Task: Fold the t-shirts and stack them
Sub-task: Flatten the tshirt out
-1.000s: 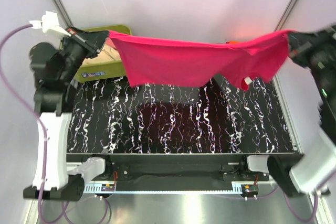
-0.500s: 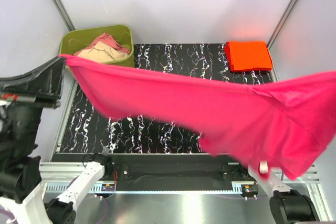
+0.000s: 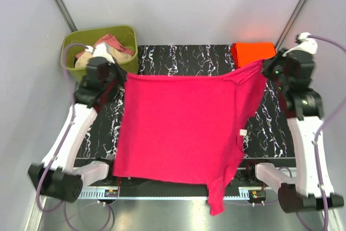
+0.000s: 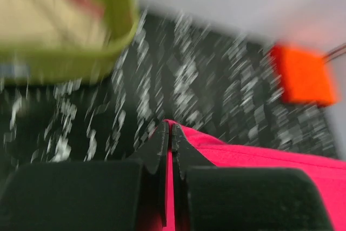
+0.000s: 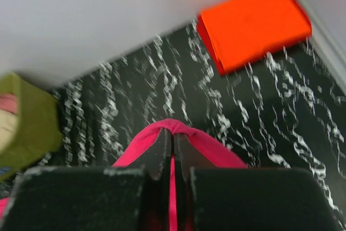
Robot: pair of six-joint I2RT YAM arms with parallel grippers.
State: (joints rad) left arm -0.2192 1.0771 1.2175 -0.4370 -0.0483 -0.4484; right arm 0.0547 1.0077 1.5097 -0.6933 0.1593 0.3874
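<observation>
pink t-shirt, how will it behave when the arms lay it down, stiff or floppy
Likely very floppy: the pink t-shirt hangs as a limp sheet from the left gripper and right gripper. Probably light, since two narrow pinches at its corners carry it. Its trailing sleeve may bunch or drape past the table edge.

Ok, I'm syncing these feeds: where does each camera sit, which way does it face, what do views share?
Top external: overhead behind the robot, facing down at the table; left end effector and right end effector show.
Left wrist: faces past its fingers toward the green tub.
Right wrist: faces past its fingers toward the orange t-shirt.
Shared: all see the gripped pink t-shirt, green tub, orange t-shirt.
</observation>
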